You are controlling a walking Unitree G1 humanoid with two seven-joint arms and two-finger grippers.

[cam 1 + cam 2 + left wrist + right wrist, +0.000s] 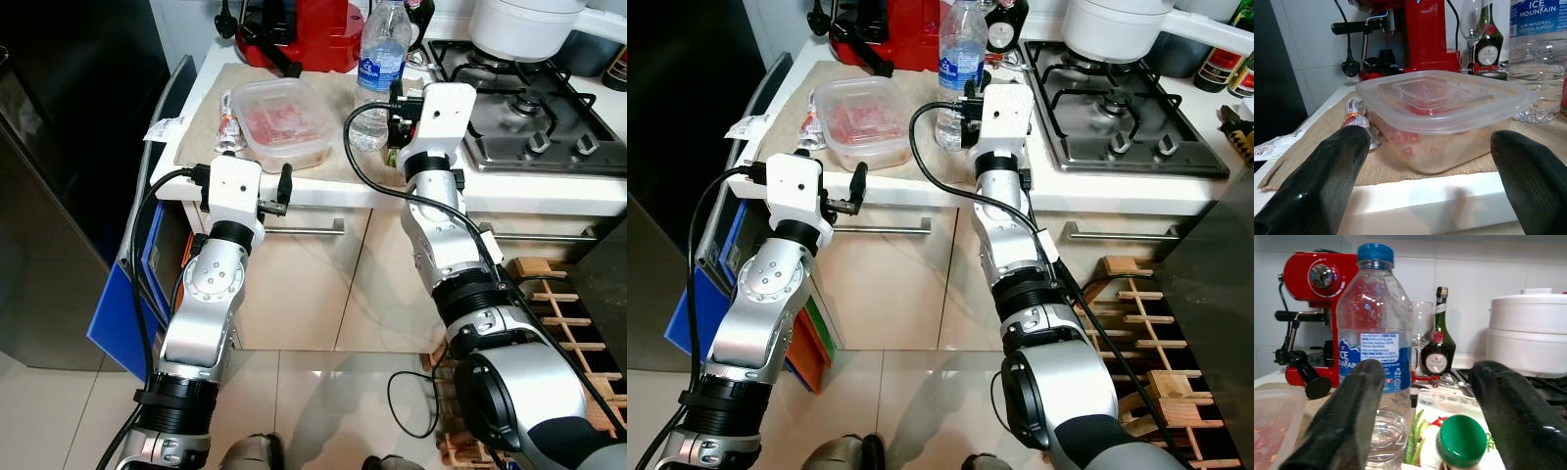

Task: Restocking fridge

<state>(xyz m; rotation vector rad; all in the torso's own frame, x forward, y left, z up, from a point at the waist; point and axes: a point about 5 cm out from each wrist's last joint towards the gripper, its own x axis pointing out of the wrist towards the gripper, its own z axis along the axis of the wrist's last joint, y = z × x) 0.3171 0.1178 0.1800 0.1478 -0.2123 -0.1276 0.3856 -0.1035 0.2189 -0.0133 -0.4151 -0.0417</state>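
Two food items sit on the woven mat [206,117] in the upper middle of the head view: a clear lidded tub [284,122] with reddish pieces inside, and a water bottle [377,73] with a blue cap and blue label — mostly empty, a little water at the bottom. A carton [1449,431] with a green cap stands just beside the bottle. The left gripper [1430,186] is at the counter edge, level with the tub, fingers spread wide and touching nothing. The right gripper [1420,416] is raised over the counter, facing the bottle and carton, fingers also apart — empty. A red coffee machine [304,34] stands behind the mat; a hob [539,108] lies at upper right.
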